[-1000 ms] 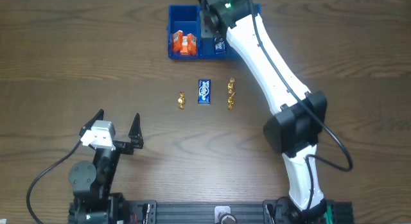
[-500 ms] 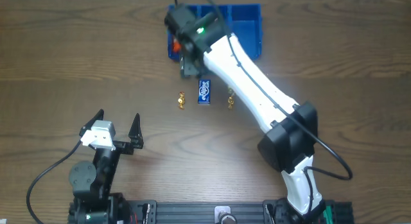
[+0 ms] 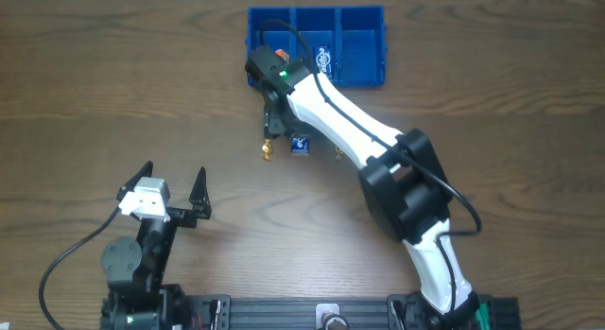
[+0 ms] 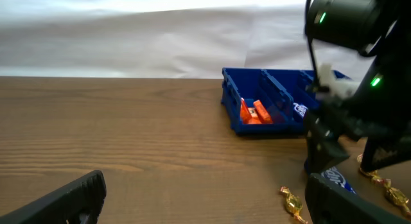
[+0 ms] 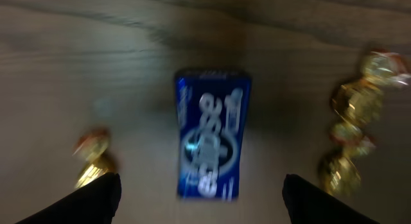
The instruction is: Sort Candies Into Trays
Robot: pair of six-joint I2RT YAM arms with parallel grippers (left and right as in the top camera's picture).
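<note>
The white and black right arm (image 3: 378, 150) is stretching far forward and across the middle, its black right gripper (image 3: 274, 122) pointing down, fingers wide apart. The black left arm (image 3: 142, 250) is sitting folded near its base, its left gripper (image 3: 172, 183) spread wide too.

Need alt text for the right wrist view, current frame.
A blue candy packet lies flat on the wooden table below the open right gripper. One gold-wrapped candy lies on one side of it, a gold-wrapped pair on the other.
</note>
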